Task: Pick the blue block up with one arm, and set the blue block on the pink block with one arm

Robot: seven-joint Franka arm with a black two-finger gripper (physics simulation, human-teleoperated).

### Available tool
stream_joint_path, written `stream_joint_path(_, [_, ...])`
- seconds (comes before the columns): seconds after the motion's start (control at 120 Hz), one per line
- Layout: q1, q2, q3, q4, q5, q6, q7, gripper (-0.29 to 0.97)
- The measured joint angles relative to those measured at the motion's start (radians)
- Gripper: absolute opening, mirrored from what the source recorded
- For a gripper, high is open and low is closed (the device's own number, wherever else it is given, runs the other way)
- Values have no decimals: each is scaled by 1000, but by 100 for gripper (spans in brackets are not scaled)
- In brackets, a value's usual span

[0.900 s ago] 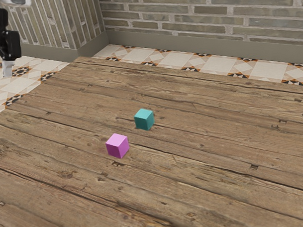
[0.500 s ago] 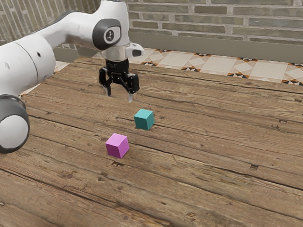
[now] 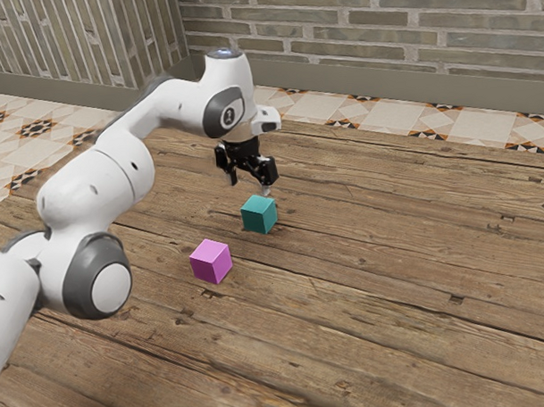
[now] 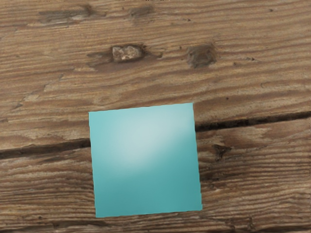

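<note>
Hovering with the gripper (image 3: 251, 185) just above the blue block (image 3: 258, 215), a little toward its far side. Jaws spread wide, gripping nothing, touching nothing. Looking straight down from the wrist onto the blue block (image 4: 146, 160): a square top face, flat on the table (image 4: 233, 58), with edges almost along and across the plank grain, turned only slightly off it. No long axis to speak of: a cube, upright on one face. From the side, showing one vertical edge toward the camera. Finding the pink block (image 3: 211, 261) near the blue block but apart from it, toward the exterior view's left and closer to the camera, likewise flat on the wood.
</note>
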Motion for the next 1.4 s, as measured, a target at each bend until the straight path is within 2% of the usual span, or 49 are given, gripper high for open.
stream_joint_path(0.383, [4,79,-15,63,-14,85,149,68])
stream_joint_path(0.65, [16,105,6,97,-39,90,104,68])
stream_joint_path(1.4, [30,175,-3,125,-45,186,42,68])
